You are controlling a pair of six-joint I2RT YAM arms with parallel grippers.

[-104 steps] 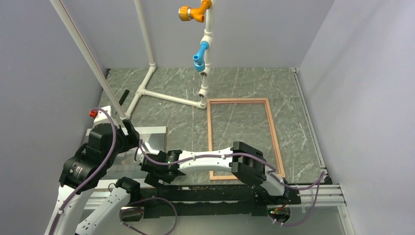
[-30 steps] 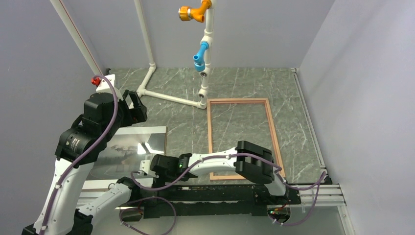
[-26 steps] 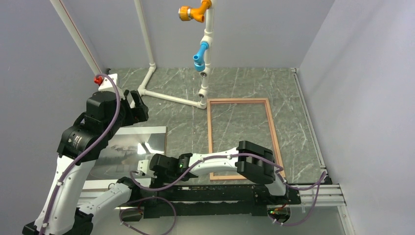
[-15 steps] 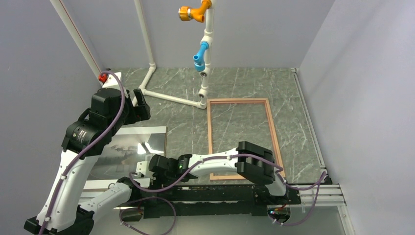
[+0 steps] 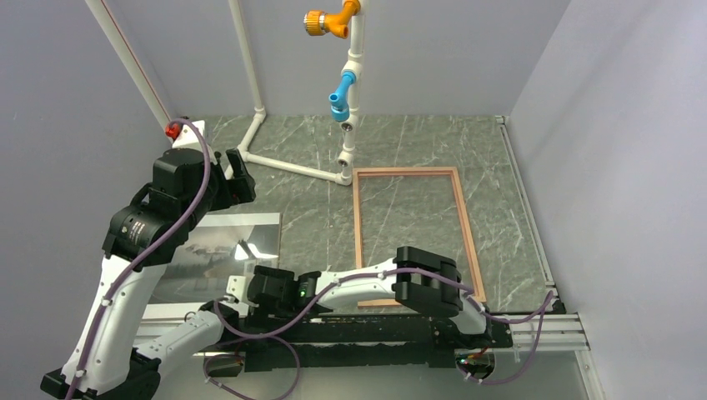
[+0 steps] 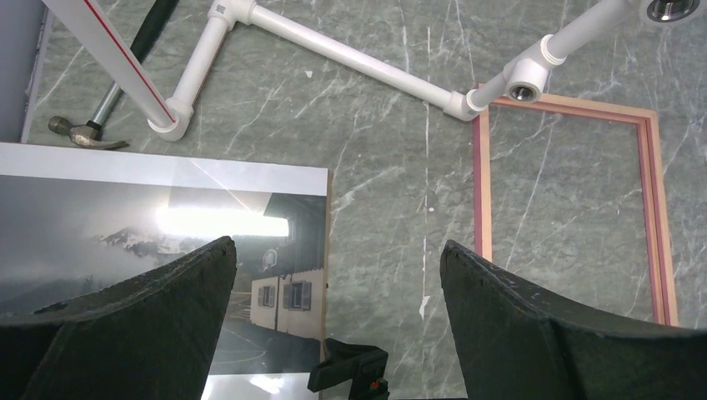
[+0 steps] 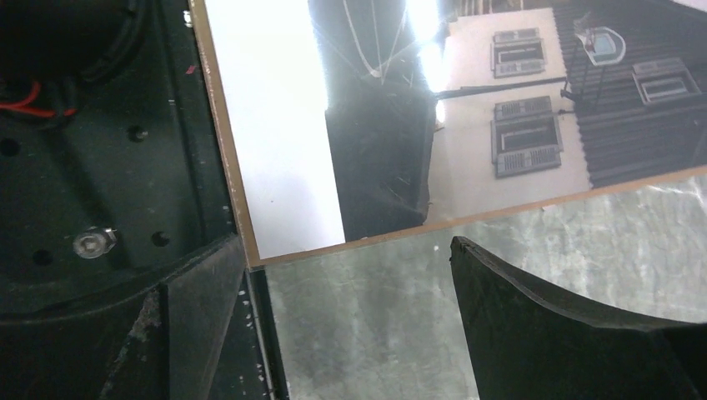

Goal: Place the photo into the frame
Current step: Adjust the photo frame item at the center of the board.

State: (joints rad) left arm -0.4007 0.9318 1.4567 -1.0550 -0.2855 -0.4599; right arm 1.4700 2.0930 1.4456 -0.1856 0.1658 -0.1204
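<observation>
The frame (image 5: 357,225) lies flat on the counter (image 5: 317,208), off to the right of both sets of jaws, with green marble showing through its opening. The photo (image 5: 250,237) lies flat and face up, well apart from the frame.

The left gripper (image 6: 336,250) hangs high with its jaws spread wide and holding nothing; the photo's right edge is below and between them. The right gripper (image 7: 348,250) is low, its jaws also wide and empty, with the photo's near corner just ahead of them.

A few seconds back the left arm was down over the photo; it has since lifted and swung rearward. The right gripper has slid left toward that corner. Photo and frame have not shifted.
</observation>
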